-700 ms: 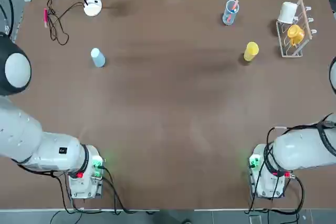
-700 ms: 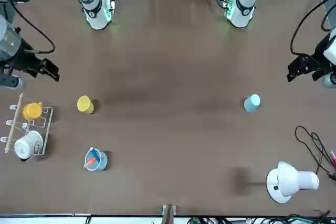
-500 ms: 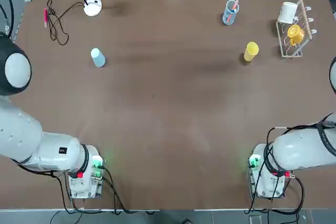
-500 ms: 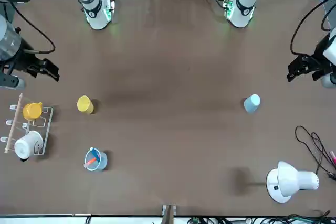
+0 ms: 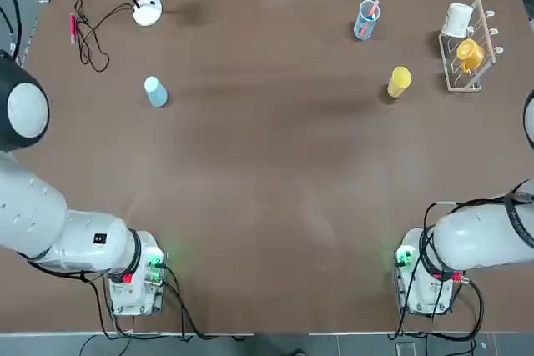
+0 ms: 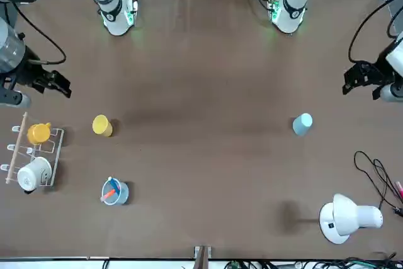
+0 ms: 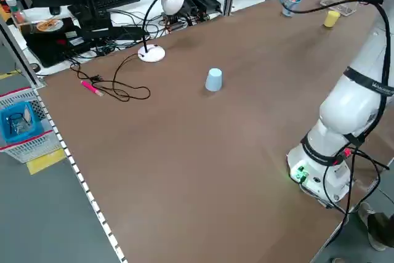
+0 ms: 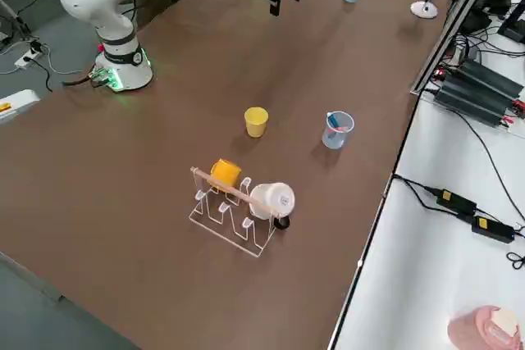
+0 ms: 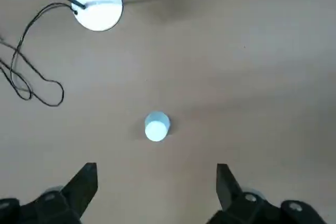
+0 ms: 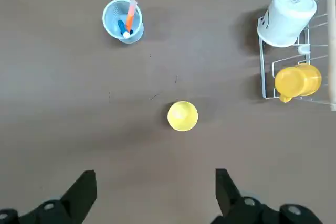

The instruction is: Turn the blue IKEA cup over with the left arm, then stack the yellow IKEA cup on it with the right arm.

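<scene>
The blue IKEA cup stands alone on the brown table's far left, and its narrower end looks uppermost in the left side view. My left gripper hovers high over the table's left edge. Its jaws are open and empty, and the blue cup lies ahead of its fingertips. The yellow IKEA cup stands at the far right. My right gripper hangs open over the table's right edge, looking down on the yellow cup from well above it.
A white desk lamp with its cable and a pink pen sits at the far left corner. A translucent blue cup with sticks and a wire rack holding a white mug and an orange mug stand at the far right.
My left gripper has shifted slightly at the table's left edge. Both cups and the right arm have stayed put.
</scene>
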Robot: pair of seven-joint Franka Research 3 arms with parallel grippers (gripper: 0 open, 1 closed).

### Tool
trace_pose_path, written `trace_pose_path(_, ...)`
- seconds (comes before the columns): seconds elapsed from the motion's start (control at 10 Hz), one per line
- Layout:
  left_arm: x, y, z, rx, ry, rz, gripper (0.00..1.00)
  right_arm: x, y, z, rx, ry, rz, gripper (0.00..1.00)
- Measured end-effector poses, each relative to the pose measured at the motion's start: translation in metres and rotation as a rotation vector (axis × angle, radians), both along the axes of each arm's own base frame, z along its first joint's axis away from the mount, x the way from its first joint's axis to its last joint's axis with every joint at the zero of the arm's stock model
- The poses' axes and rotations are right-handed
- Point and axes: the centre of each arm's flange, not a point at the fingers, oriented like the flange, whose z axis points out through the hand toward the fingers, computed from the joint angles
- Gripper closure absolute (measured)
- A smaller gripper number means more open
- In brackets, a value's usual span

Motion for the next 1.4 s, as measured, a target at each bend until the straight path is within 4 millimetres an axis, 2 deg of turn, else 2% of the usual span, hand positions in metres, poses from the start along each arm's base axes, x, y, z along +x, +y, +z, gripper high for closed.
trace_pose_path(0.1,0.004,0.023,-0.010,0.002,0.012,-0.101,0.00,0.000,0.000,0.000,0.000,0.000,0.000,0.00)
trace_pose_path(0.4,0.024,0.086,-0.061,-0.072,0.056,-0.368,0.01,0.000,0.000,0.000,0.000,-0.001,0.000,0.00)
trace_pose_path(0.6,0.027,0.133,-0.082,-0.183,0.012,-0.543,0.01,0.000,0.003,0.001,0.001,-0.002,0.005,0.00)
trace_pose_path(0.8,0.025,0.167,-0.102,-0.279,-0.045,-0.686,0.01,-0.002,0.005,0.003,0.001,-0.006,0.009,0.00)
trace_pose_path(1.1,0.019,0.210,-0.176,-0.468,-0.119,-0.894,0.01,-0.003,0.008,0.005,0.001,-0.007,0.014,0.00)
trace_pose_path(1.3,0.007,0.218,-0.236,-0.601,-0.153,-0.970,0.01,-0.004,0.012,0.002,0.001,-0.002,0.022,0.00)
trace_pose_path(1.4,-0.002,0.216,-0.269,-0.658,-0.168,-0.986,0.01,-0.004,0.013,0.002,0.001,0.002,0.023,0.00)
